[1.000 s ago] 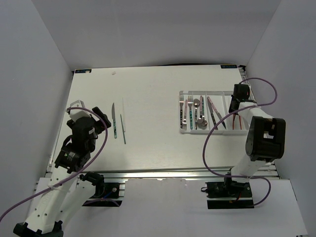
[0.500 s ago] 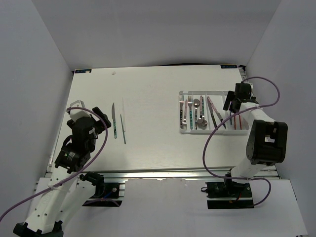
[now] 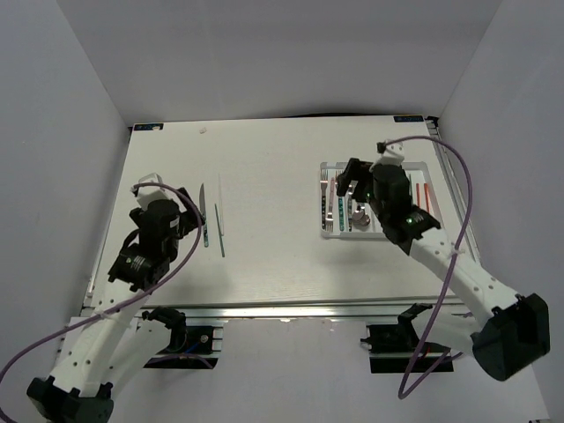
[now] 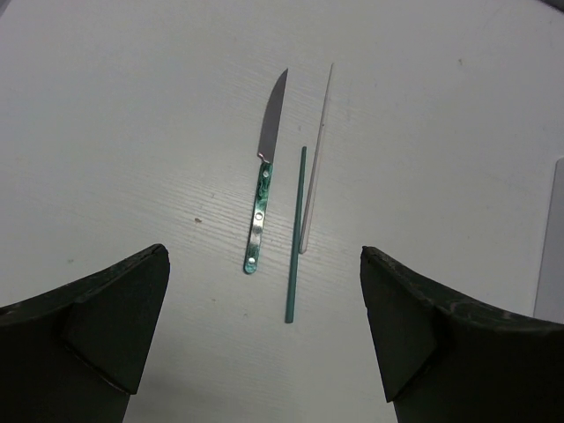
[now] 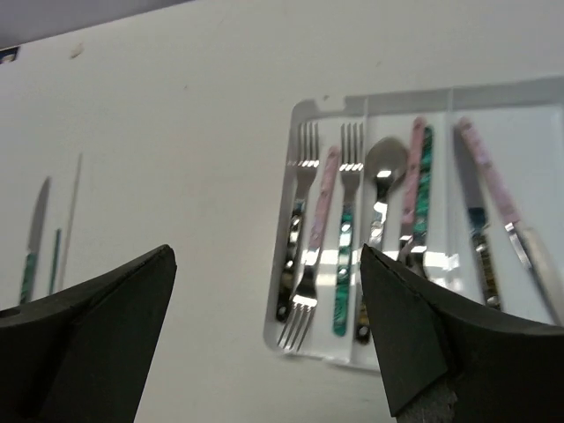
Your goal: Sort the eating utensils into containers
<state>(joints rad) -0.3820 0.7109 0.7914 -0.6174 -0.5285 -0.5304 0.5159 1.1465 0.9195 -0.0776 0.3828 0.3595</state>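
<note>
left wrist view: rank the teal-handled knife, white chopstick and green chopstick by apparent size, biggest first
1. Teal-handled metal knife: longest and by far the broadest.
2. Thin white chopstick: almost as long as the knife, so it is a close call on length, but much thinner.
3. Thin green chopstick: clearly the shortest, though it lies nearest the camera.

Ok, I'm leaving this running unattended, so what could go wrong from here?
The teal-handled knife, green chopstick and white chopstick lie close together by the left gripper; its open jaws might catch two or knock a neighbour askew. The chopsticks are thin and flat on the table, so a pinch could slip. The left compartment of the tray already looks crowded.
</note>
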